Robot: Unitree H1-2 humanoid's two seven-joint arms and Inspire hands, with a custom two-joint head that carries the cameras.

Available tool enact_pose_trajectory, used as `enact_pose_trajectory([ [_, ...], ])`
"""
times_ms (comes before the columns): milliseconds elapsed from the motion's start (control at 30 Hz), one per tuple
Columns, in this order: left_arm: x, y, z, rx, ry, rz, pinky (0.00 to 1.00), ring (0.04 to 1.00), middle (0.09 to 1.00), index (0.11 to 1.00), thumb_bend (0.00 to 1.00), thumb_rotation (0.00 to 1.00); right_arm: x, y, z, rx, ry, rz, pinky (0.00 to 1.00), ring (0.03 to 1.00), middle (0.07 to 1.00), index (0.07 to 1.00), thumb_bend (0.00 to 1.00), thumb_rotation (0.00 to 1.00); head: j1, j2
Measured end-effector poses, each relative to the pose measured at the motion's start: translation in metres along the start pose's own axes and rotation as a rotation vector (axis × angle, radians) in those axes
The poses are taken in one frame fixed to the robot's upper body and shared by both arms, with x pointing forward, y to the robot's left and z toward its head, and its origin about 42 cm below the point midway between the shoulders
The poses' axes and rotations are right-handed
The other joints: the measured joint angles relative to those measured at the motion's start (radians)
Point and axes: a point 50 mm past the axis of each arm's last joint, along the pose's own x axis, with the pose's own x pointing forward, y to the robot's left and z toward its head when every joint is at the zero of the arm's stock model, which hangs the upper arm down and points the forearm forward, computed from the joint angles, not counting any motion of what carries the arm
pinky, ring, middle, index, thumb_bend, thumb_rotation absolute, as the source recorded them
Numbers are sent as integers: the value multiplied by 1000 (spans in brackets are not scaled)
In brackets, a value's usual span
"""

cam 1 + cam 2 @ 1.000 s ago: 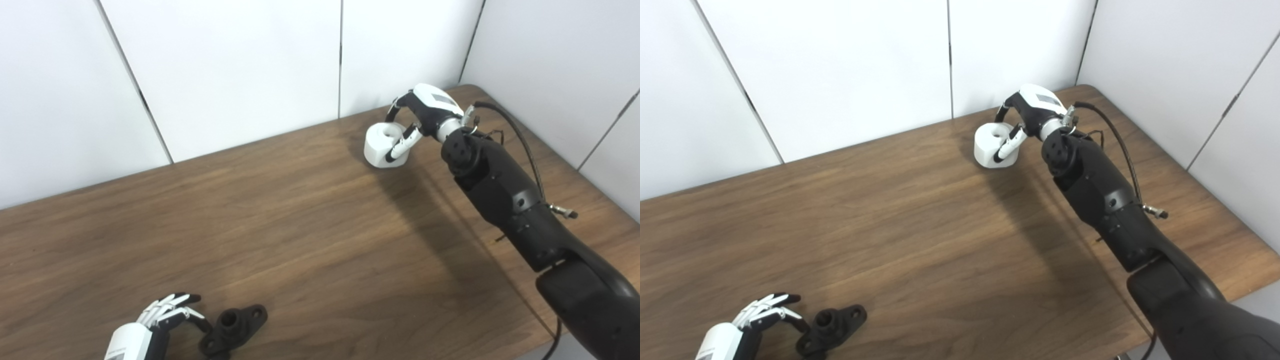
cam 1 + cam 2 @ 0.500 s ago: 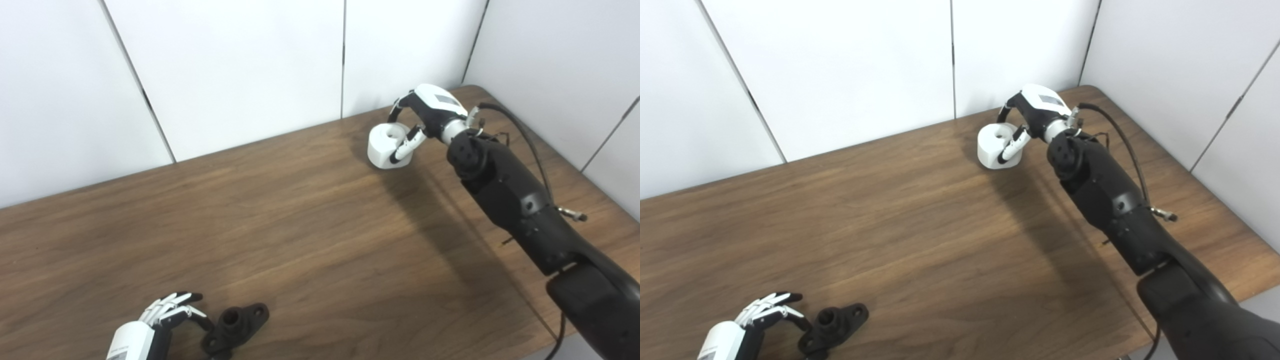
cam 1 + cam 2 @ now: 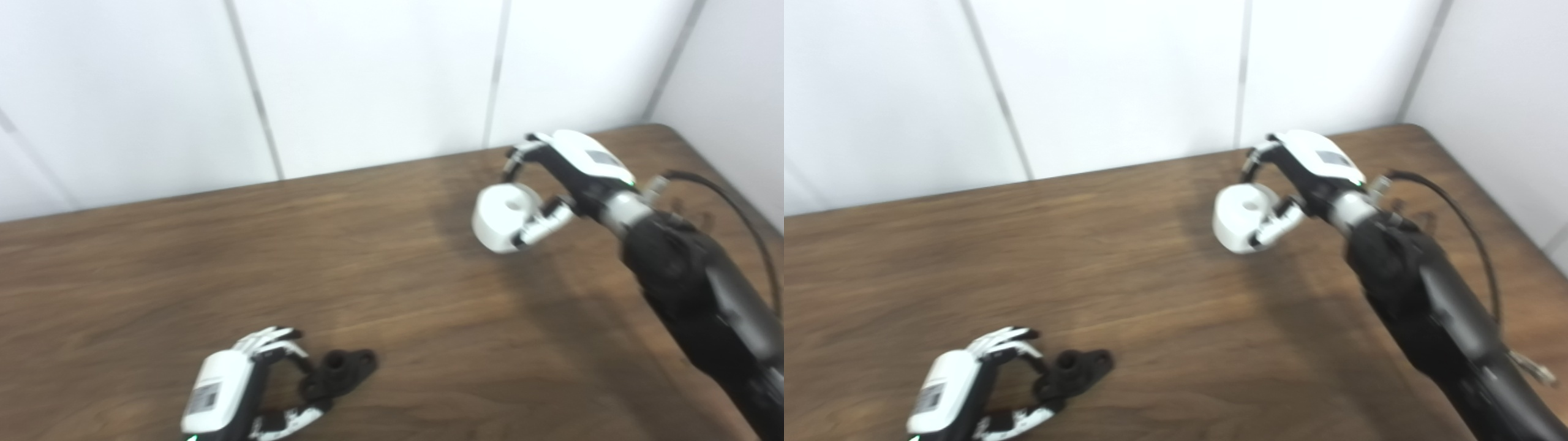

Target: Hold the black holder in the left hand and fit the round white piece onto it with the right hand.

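The right hand is grasping one round white plastic piece far right; the left hand is curling around one black flanged holder on the brown wooden table, grip uncertain.

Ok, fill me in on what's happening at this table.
The right hand is shut on the round white piece toward the table's far right. The left hand, at the near edge, has its fingers curled around one end of the black holder, which seems to rest on the wood. The two parts are far apart, not yet fitted.
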Motion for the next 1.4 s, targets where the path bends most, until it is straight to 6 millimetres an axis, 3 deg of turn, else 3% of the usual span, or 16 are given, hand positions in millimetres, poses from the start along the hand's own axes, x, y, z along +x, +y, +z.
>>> enact_pose_trajectory([
  [233,7,-5,11,10,6,1,850,854,800,489,515,45,-20,11,26,33,-74,31,1000,952,831,483,523,137,83,40],
  [567,12,-9,17,-2,17,-10,875,870,811,490,515,45,-36,31,51,49,-135,58,1000,946,823,483,524,139,91,60],
  [900,18,-10,21,-1,10,-17,880,872,813,490,515,46,-39,48,82,91,-223,58,1000,946,826,482,522,137,97,71],
  [1400,24,-13,29,15,13,-23,884,876,816,490,515,47,-45,53,117,119,-314,74,1000,949,814,482,521,143,134,78],
])
